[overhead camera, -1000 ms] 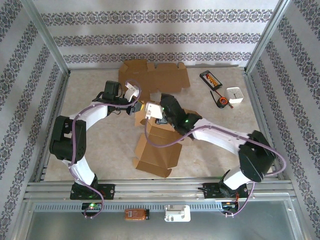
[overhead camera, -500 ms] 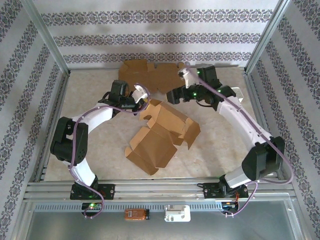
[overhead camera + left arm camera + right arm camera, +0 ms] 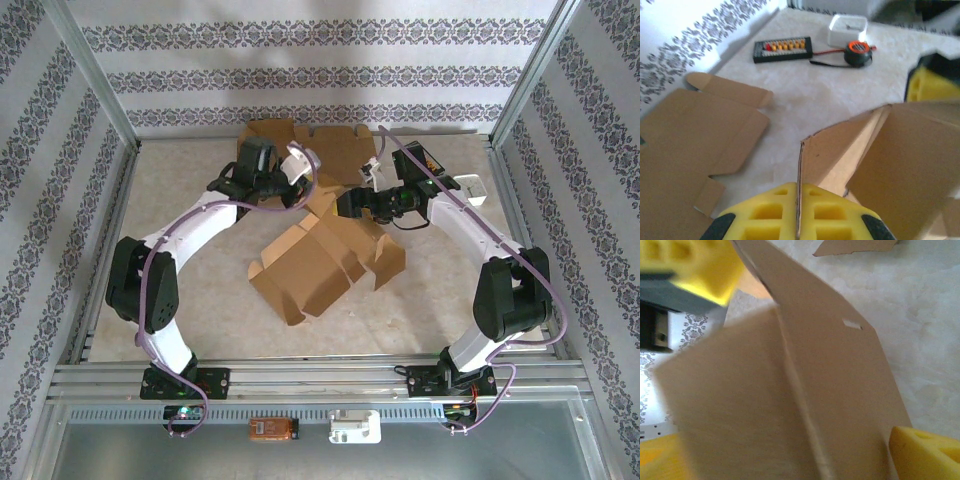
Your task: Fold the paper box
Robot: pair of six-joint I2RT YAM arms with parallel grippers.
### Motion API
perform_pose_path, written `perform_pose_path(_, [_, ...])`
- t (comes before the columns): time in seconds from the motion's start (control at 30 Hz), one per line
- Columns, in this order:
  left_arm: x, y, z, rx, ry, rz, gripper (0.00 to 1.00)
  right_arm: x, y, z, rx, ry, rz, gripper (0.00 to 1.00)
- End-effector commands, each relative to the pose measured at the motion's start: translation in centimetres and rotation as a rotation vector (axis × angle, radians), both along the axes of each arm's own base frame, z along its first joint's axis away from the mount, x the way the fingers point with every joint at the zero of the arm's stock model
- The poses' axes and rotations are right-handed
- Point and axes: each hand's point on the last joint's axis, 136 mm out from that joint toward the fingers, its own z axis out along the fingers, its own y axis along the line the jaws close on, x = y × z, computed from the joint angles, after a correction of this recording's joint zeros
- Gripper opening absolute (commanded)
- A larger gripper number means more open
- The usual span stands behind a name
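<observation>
Left gripper (image 3: 798, 200) is clamped on a flap edge of the box (image 3: 320, 262), rest of it ahead. Right gripper (image 3: 348, 206) spread wide around a blurry panel, contact unclear.

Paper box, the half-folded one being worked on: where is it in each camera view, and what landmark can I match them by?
Top external: paper box at centre of frame.
Left wrist: box lower right, flap edge pinched in the left gripper.
Right wrist: box panels across the centre.
Shared landmark: flat cardboard sheet behind it.
</observation>
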Motion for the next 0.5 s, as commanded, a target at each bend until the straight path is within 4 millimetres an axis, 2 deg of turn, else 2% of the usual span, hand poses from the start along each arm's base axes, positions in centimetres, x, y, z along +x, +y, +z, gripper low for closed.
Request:
perform_pose_path(0.0, [-0.1,0.2,-1.3,-0.01,0.152,0.062,0.0,-1.3,0.8,-0.7,0.023,0.011,0.059,0.89])
perform_pose_path(0.07, [0.0,0.1,-1.4,-0.015,0.151,0.065,0.0,-1.6,1.1,-1.0,0.015,0.003,0.078,0.86])
perform_pose_path(0.2, [0.2,0.1,-1.8,-0.008,0.162,0.074,0.0,-1.5,1.4,-1.5,-0.004,-0.004,0.081,0.71])
perform_pose_path(0.27, [0.4,0.0,-1.8,-0.007,0.171,0.078,0.0,-1.3,1.6,-1.5,-0.01,-0.014,0.081,0.67])
perform_pose_path(0.4, [0.9,0.0,-1.6,-0.026,0.264,0.138,0.0,-0.5,1.3,-2.0,-0.094,-0.069,0.038,0.57])
perform_pose_path(0.47, [1.3,0.2,-1.8,-0.043,0.333,0.196,0.0,0.1,0.9,-2.4,-0.137,-0.095,-0.001,0.55])
